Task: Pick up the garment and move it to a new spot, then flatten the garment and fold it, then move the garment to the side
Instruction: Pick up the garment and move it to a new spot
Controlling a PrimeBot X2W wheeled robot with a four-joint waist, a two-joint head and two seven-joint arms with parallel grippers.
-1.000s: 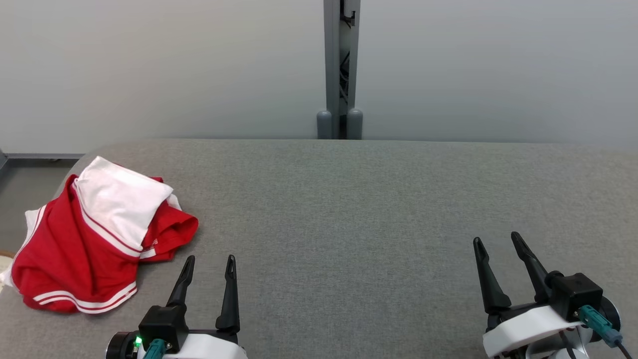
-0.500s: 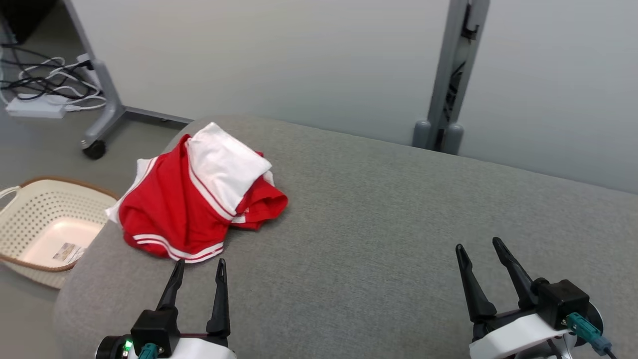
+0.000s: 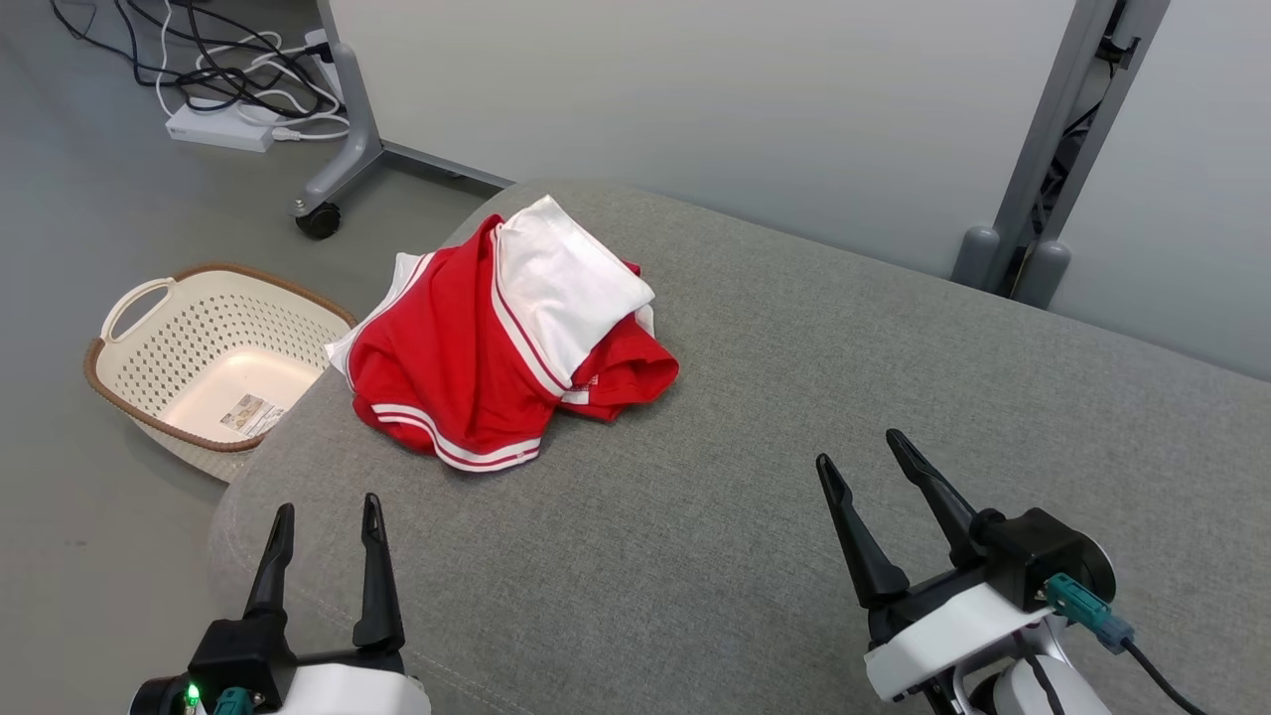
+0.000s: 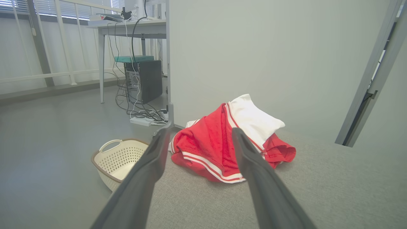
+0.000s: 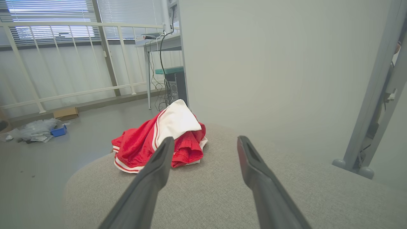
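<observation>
The garment [image 3: 496,348] is a crumpled red and white piece with striped hems, lying bunched near the left end of the grey padded table [image 3: 794,477]. It also lies ahead in the left wrist view, garment [image 4: 210,146], and in the right wrist view, garment [image 5: 149,143]. My left gripper [image 3: 326,511] is open over the table's near left corner, short of the cloth. My right gripper [image 3: 862,449] is open at the lower right, well away from the cloth. Nothing is between either pair of fingers.
A cream perforated basket [image 3: 189,348] stands on the floor left of the table. Behind it are a wheeled stand leg [image 3: 338,169] and a tangle of cables [image 3: 218,70]. A grey post [image 3: 1043,179] rises beyond the table's far edge against the wall.
The whole head view has swung to the left, bringing the basket, cables and floor into sight. The garment has not moved on the table, and both grippers stay open.
</observation>
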